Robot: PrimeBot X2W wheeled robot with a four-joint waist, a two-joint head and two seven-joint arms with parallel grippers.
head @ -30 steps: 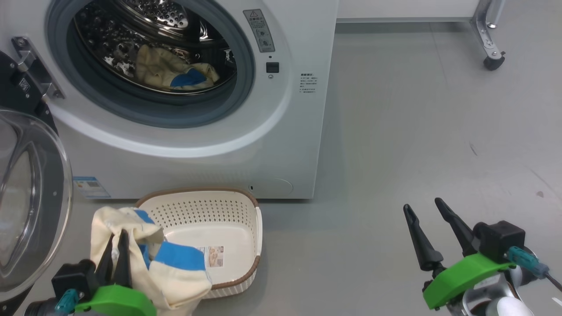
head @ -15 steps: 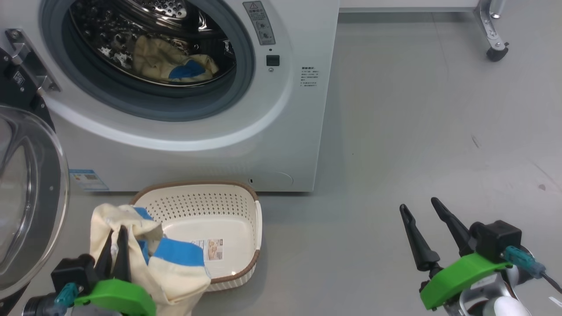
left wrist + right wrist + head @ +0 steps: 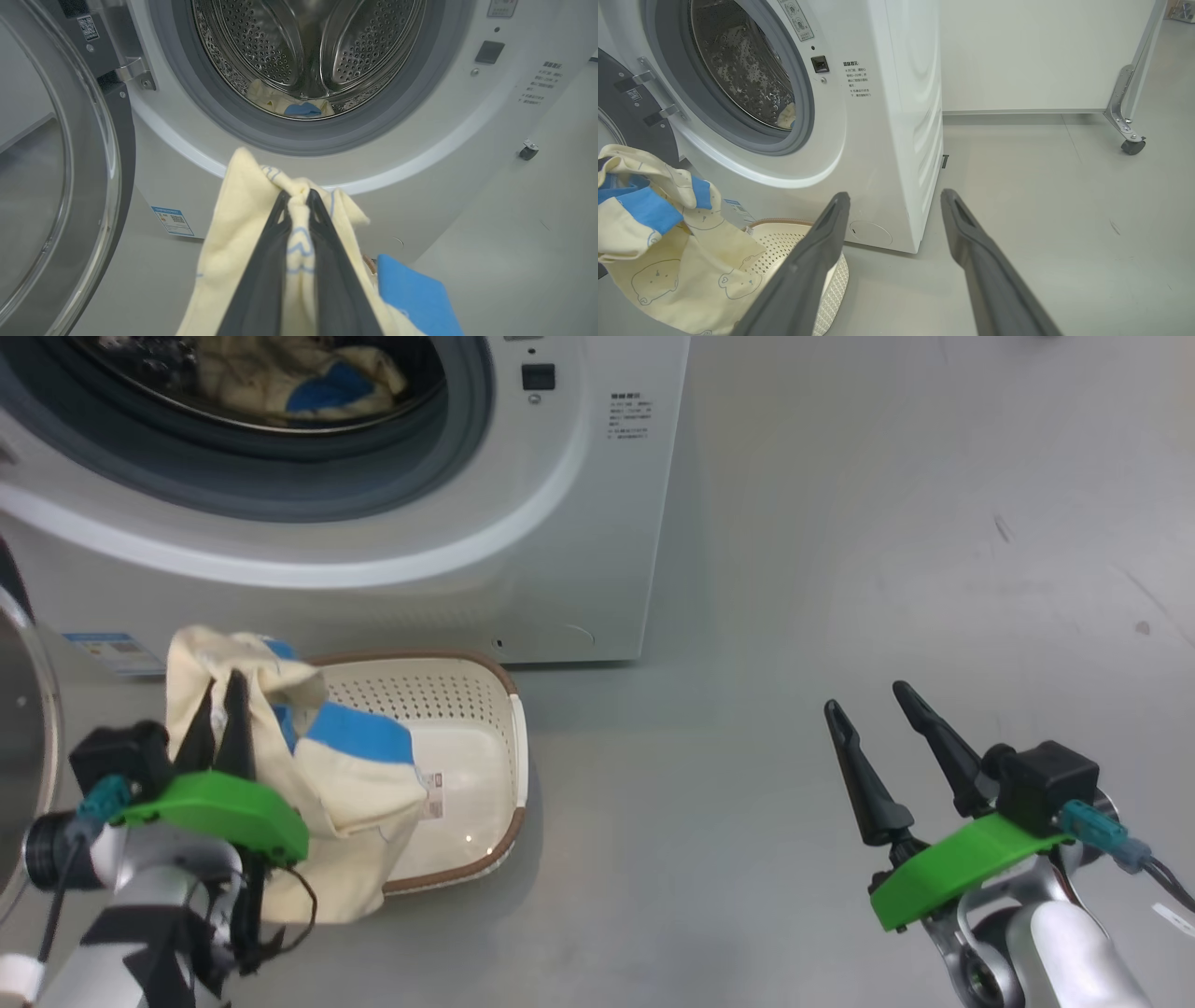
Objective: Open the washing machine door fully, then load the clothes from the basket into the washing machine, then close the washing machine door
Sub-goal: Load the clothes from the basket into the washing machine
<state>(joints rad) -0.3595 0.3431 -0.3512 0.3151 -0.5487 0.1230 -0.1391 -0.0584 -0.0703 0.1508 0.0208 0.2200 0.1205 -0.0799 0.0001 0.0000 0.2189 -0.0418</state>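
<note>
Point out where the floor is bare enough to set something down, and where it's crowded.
Bare: the grey floor right of the washing machine and the basket, out to the open right gripper. Crowded: the left corner, hemmed by the open washing machine door, the basket and the left gripper shut on a yellow garment.

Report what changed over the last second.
The head camera tilted down. The left gripper, shut on the yellow garment, moved it beside the basket at about the same height. Unchanged: right gripper open and idle, a second garment in the drum.
</note>
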